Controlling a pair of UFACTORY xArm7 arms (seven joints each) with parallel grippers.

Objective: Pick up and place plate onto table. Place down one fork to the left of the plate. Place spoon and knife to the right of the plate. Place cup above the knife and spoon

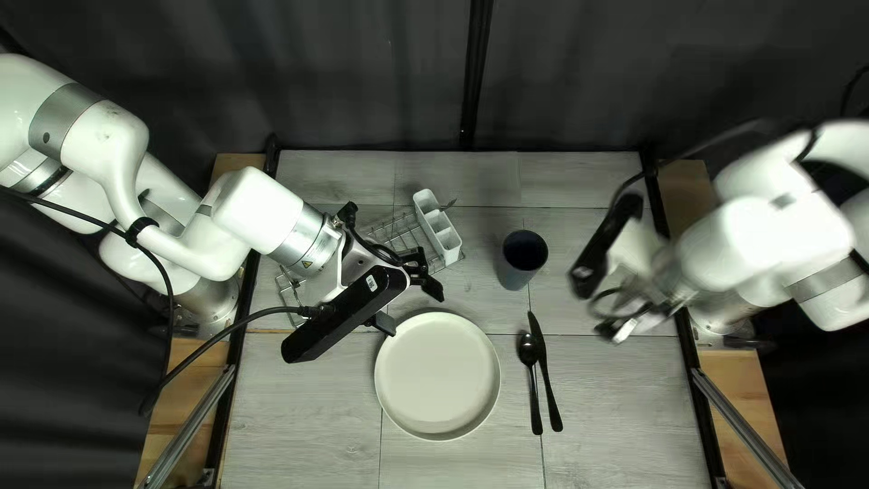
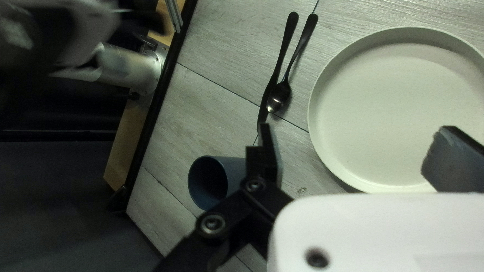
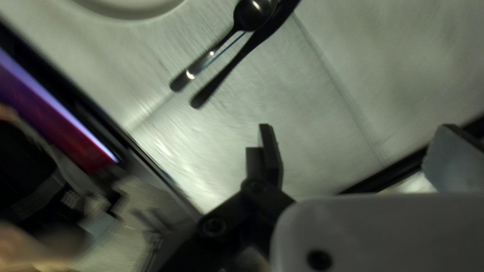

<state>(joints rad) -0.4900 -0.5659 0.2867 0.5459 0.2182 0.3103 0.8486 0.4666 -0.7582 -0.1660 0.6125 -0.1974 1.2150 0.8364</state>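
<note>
**A:** so why's our layout like this? We've got the round off-white plate point(image 1: 437, 376) flat on the grey wood-look desk point(image 1: 308, 407), near the middle, which makes sense as our anchor

**B:** yep, everything hangs off it. We have the dark metal spoon point(image 1: 529, 348) and the dark metal knife point(image 1: 548, 382) right of it, spoon nearer the plate, handles toward the near edge so a diner could just grab them. The dark blue-grey round cup point(image 1: 522, 263) stands upright beyond them, a touch toward the plate side, so we'd call it "above" them and out of the way

**A:** and our grippers?

**B:** our left gripper point(image 2: 356, 151) is wide, nothing pinched. Our right gripper point(image 3: 356, 151) is wide and empty too, off past the knife, which leaves the middle free for the left arm

**A:** then we're only short the fork, nothing left of the plate yet. Spotted it?

**B:** can't be sure. A slim metal tip point(image 1: 450, 205) pokes out of the white compartmented holder point(image 1: 444, 237) on the wire rack; could be it. We'd guess that's the left arm's next pick, and we'd watch for snagging the holder or nudging the plate's rim
</note>
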